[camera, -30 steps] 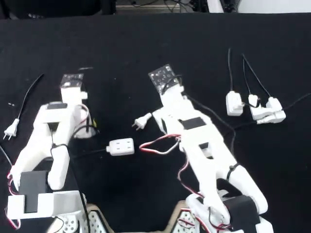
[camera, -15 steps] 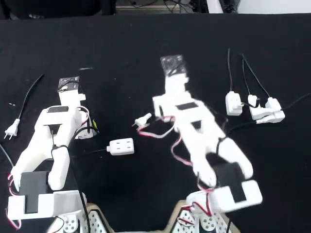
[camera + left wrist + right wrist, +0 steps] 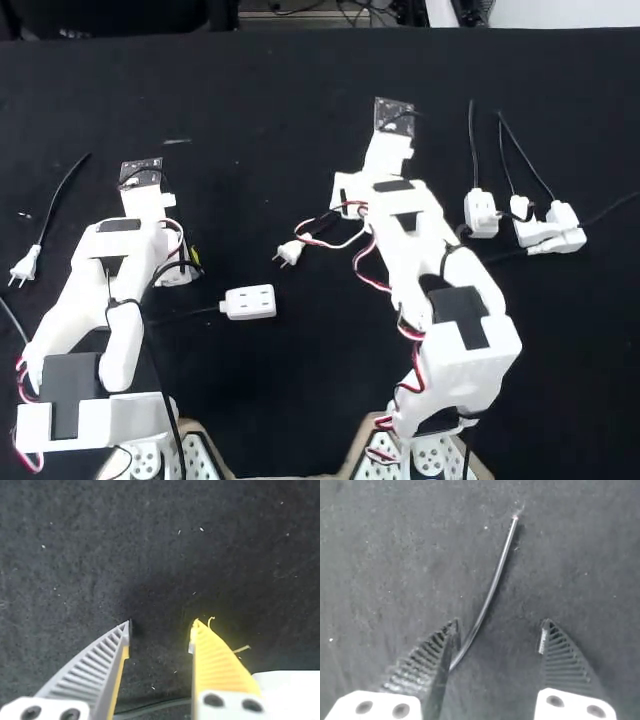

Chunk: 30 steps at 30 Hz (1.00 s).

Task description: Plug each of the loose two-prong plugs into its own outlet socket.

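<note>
Right gripper (image 3: 500, 627) is released: its two dark ribbed fingers (image 3: 427, 662) are spread wide and grasp nothing, their tips low over the black cloth (image 3: 380, 540). Between them, close beside one finger, a thin black cord (image 3: 492, 587) runs forward along the cloth to a loose end ahead of the tips. Whether that finger touches it, and which plug it belongs to, I cannot tell. Back toward this arm's base and off to the gripper's left, a white two-prong plug (image 3: 290, 253) lies loose on the cloth. Farther back on the same side sits a white outlet socket (image 3: 250, 301), face up and well apart from that plug. To the gripper's right and somewhat back stands a small socket block (image 3: 482, 212), and just beyond it a wider socket block (image 3: 552, 236), each with thin black cords leading away.

Left gripper (image 3: 160, 630) is likewise released, with a grey finger (image 3: 97, 672) and a yellow finger (image 3: 212, 665) parted over the cloth and holding nothing. A white corner (image 3: 287, 692) shows just behind the yellow finger; what it is I cannot tell. Well off to this gripper's left and about level with its fingers, a second loose plug (image 3: 22, 267) lies flat, its own black lead (image 3: 55, 205) trailing forward. The outlet socket lies to this gripper's right and farther back.
</note>
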{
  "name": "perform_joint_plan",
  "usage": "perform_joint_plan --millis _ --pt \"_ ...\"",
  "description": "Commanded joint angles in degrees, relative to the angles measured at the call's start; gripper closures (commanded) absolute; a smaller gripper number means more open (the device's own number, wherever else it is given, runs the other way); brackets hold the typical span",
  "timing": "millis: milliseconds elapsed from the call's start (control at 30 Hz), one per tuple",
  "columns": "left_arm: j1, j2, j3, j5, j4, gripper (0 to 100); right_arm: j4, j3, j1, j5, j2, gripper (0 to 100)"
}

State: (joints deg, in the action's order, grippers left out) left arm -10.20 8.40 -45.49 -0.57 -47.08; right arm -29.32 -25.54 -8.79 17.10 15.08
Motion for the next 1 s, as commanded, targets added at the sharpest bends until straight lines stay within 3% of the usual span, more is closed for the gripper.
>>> perform_joint_plan --millis 0,133,267,300,433,733,967 --pt "-0.04 0.44 -0.13 -0.35 0.88 80 0.79 3.38 -0.88 0.44 -0.48 75.5" --pt "-0.04 0.44 -0.13 -0.35 0.88 80 0.44 3.47 -3.08 -1.05 -0.48 77.9" --pt "-0.04 0.44 -0.22 -0.53 0.7 80 0.44 3.65 -3.6 -9.85 -0.48 97.9" --pt "-0.04 0.35 -0.22 -0.53 0.7 80 0.44 3.74 -3.6 -10.64 -0.48 99.0" --pt "-0.04 0.35 -0.22 -0.53 0.7 80 0.35 3.3 -3.43 -11.08 -0.92 92.0" --pt "-0.04 0.35 -0.22 -0.53 0.88 80 -10.9 4.53 -3.69 -11.34 -4.97 97.2" --pt "-0.04 0.35 -0.22 -0.53 0.88 80 -9.14 4.26 -3.6 -11.43 -5.32 97.2"
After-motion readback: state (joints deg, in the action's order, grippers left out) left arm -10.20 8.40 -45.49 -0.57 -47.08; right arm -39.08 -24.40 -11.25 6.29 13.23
